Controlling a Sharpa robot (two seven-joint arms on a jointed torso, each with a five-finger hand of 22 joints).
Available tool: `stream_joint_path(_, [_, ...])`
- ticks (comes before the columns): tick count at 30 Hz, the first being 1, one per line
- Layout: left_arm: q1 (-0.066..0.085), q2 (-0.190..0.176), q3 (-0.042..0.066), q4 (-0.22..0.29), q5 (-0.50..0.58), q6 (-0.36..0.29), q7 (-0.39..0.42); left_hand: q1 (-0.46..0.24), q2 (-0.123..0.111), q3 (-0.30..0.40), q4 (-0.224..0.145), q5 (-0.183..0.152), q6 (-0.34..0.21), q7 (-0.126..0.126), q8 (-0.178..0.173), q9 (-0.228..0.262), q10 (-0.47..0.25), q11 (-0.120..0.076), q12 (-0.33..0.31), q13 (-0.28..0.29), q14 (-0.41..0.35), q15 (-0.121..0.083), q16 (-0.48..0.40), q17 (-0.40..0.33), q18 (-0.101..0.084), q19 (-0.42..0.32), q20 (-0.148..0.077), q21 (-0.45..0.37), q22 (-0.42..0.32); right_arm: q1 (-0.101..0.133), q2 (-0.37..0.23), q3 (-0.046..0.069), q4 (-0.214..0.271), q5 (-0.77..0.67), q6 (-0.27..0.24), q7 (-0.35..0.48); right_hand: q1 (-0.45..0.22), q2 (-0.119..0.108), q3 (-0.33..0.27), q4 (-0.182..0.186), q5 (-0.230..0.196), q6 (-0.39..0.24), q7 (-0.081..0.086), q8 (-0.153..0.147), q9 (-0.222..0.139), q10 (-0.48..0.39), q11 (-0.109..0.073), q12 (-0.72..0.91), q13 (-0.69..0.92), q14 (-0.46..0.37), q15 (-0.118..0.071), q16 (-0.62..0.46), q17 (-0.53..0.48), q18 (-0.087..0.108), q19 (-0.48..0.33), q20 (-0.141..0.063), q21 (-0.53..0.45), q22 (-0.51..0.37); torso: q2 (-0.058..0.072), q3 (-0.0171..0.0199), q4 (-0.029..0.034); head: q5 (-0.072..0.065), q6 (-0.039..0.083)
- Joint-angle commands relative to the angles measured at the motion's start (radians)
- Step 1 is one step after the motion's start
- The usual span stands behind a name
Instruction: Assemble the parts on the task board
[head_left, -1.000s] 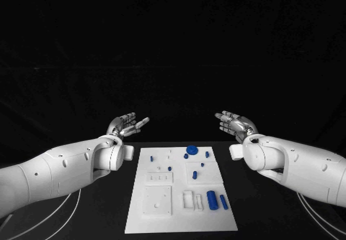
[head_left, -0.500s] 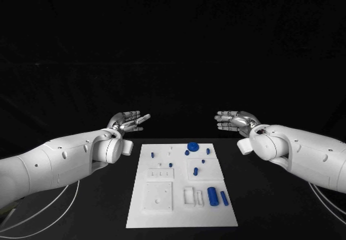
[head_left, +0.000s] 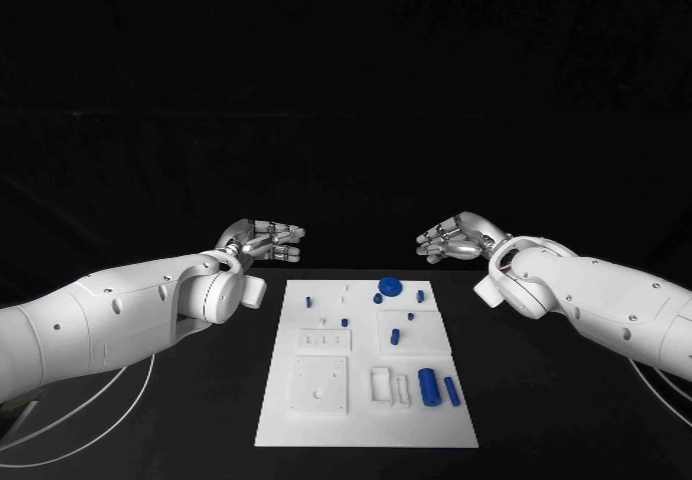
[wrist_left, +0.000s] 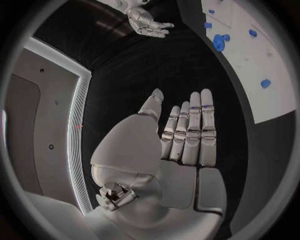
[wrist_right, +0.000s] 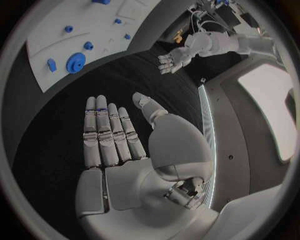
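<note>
- Task board (head_left: 320, 420) lies flat in the middle of the black table (head_left: 562, 420), its long axis running from the near edge toward the far edge.
- Left hand (head_left: 264, 240) hovers above the table beyond the board's far left corner, well apart from the board; palm flat, fingers straight and side by side, nothing held. The left wrist view (wrist_left: 187, 135) confirms the flat, empty palm.
- Along the board's left side: a small blue part (head_left: 309, 299) near the far left corner, two raised white blocks (head_left: 322, 341) and (head_left: 319, 384) behind one another toward the near edge.
- Mid-board: a small blue part (head_left: 343, 322) and, right of it, a short blue part (head_left: 395, 336) on a white square pad.
- At the far edge, the blue round part (head_left: 389, 285) stands largest, with a smaller blue piece (head_left: 378, 298) just beside it; it also shows in the right wrist view (wrist_right: 76, 62).
- Toward the near right corner, a blue cylinder (head_left: 428, 387) lies with its long axis parallel to the board's long side; a thinner blue pin (head_left: 451, 391) lies just beside it, same heading; white slotted blocks (head_left: 382, 386) sit to their left.
- Right hand (head_left: 457, 240) hovers beyond the board's far right corner, well apart from it; fingers extended, slightly bent, nothing held. The right wrist view (wrist_right: 115, 135) shows the same empty palm.
- Nothing stands between either hand and the board.
</note>
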Motion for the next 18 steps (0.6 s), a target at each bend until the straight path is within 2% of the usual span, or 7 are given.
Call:
stream_joint_path(1, [0.009, -0.012, 0.004, 0.03, -0.053, 0.068, 0.0, 0.002, 0.013, -0.005, -0.013, 0.0, 0.003, 0.0, 0.001, 0.0, 0.024, -0.006, 0.002, 0.001, 0.038, -0.016, 0.01, 0.013, -0.028, 0.018, -0.024, 0.037, 0.02, 0.002, 0.011, 0.004, 0.012, -0.341, 0.015, -0.036, 0.027, -0.034, -0.039, -0.026, 0.015, 0.119, -0.037, 0.006, 0.008, 0.127, -0.057, 0.002, 0.002, 0.274, -0.103, 0.169, 0.141, 0.007, 0.324, -0.117, 0.134, 0.048, 0.018, -0.0033, 0.0101, -0.004, 0.002])
stream_joint_path(6, [0.019, -0.04, 0.017, 0.088, -0.07, 0.081, -0.007, -0.001, 0.023, -0.03, -0.032, 0.0, -0.003, 0.004, 0.002, 0.0, 0.021, -0.007, 0.002, 0.002, 0.068, -0.034, 0.071, 0.06, -0.04, -0.007, -0.049, 0.153, 0.093, 0.012, 0.03, 0.01, 0.034, -0.535, 0.039, -0.099, 0.007, -0.032, -0.048, -0.04, 0.002, 0.122, -0.04, 0.003, 0.007, 0.133, -0.059, 0.006, 0.004, 0.248, -0.116, 0.522, 0.412, 0.008, 0.409, -0.142, 0.245, 0.126, 0.041, -0.0053, 0.0254, -0.013, 0.005])
stream_joint_path(8, [0.02, -0.048, 0.022, 0.109, -0.072, 0.084, -0.008, -0.002, 0.023, -0.034, -0.036, 0.001, -0.004, 0.004, 0.002, 0.0, 0.019, -0.007, 0.003, 0.002, 0.069, -0.034, 0.081, 0.067, -0.039, -0.017, -0.049, 0.171, 0.104, 0.014, 0.036, 0.01, 0.039, -0.589, 0.044, -0.121, 0.003, -0.039, -0.037, -0.047, -0.001, 0.115, -0.039, 0.003, 0.007, 0.122, -0.059, 0.006, 0.004, 0.241, -0.111, 0.581, 0.468, -0.002, 0.416, -0.142, 0.283, 0.158, 0.046, -0.0054, 0.0311, -0.013, 0.004])
stream_joint_path(11, [0.022, -0.067, 0.028, 0.147, -0.074, 0.089, -0.011, -0.008, 0.026, -0.043, -0.042, 0.0, -0.004, 0.005, 0.001, 0.0, 0.018, -0.006, 0.002, 0.001, 0.057, -0.034, 0.101, 0.08, -0.036, -0.052, -0.047, 0.219, 0.132, 0.016, 0.045, 0.011, 0.048, -0.666, 0.053, -0.158, 0.011, -0.049, 0.003, -0.049, -0.033, 0.108, -0.038, 0.003, 0.006, 0.113, -0.058, 0.005, 0.004, 0.216, -0.107, 0.654, 0.532, 0.003, 0.401, -0.143, 0.338, 0.213, 0.055, -0.0046, 0.0406, -0.01, 0.0])
stream_joint_path(13, [0.023, -0.083, 0.03, 0.179, -0.074, 0.094, -0.013, -0.012, 0.025, -0.045, -0.042, 0.0, -0.003, 0.009, 0.001, 0.0, 0.019, -0.003, 0.002, 0.002, 0.047, -0.029, 0.096, 0.077, -0.036, -0.063, -0.043, 0.222, 0.132, 0.016, 0.049, 0.011, 0.059, -0.716, 0.058, -0.184, 0.006, -0.06, 0.02, -0.046, -0.042, 0.108, -0.036, 0.002, 0.007, 0.112, -0.056, 0.004, 0.003, 0.218, -0.106, 0.685, 0.552, 0.004, 0.397, -0.141, 0.371, 0.247, 0.064, -0.0016, 0.0464, -0.008, 0.005])
stream_joint_path(16, [0.023, -0.104, 0.032, 0.22, -0.074, 0.103, -0.017, -0.013, 0.025, -0.045, -0.042, 0.0, -0.002, 0.013, 0.001, 0.0, 0.026, 0.001, 0.002, 0.002, 0.03, -0.02, 0.078, 0.068, -0.036, -0.079, -0.035, 0.211, 0.124, 0.017, 0.054, 0.011, 0.072, -0.779, 0.062, -0.218, 0.008, -0.074, 0.051, -0.042, -0.06, 0.107, -0.038, 0.003, 0.007, 0.108, -0.054, 0.004, 0.003, 0.21, -0.103, 0.718, 0.564, -0.002, 0.382, -0.138, 0.404, 0.289, 0.075, 0.0011, 0.0552, -0.016, 0.006])
stream_joint_path(18, [0.024, -0.114, 0.032, 0.241, -0.074, 0.107, -0.02, -0.013, 0.026, -0.044, -0.042, 0.0, -0.002, 0.014, 0.002, 0.0, 0.034, 0.001, 0.002, 0.002, 0.031, -0.018, 0.058, 0.059, -0.033, -0.082, -0.03, 0.202, 0.115, 0.017, 0.059, 0.011, 0.078, -0.814, 0.061, -0.238, 0.009, -0.081, 0.069, -0.037, -0.071, 0.107, -0.039, 0.002, 0.007, 0.108, -0.055, 0.004, 0.003, 0.207, -0.103, 0.729, 0.563, -0.003, 0.375, -0.139, 0.415, 0.31, 0.081, 0.0003, 0.0614, -0.019, 0.007])
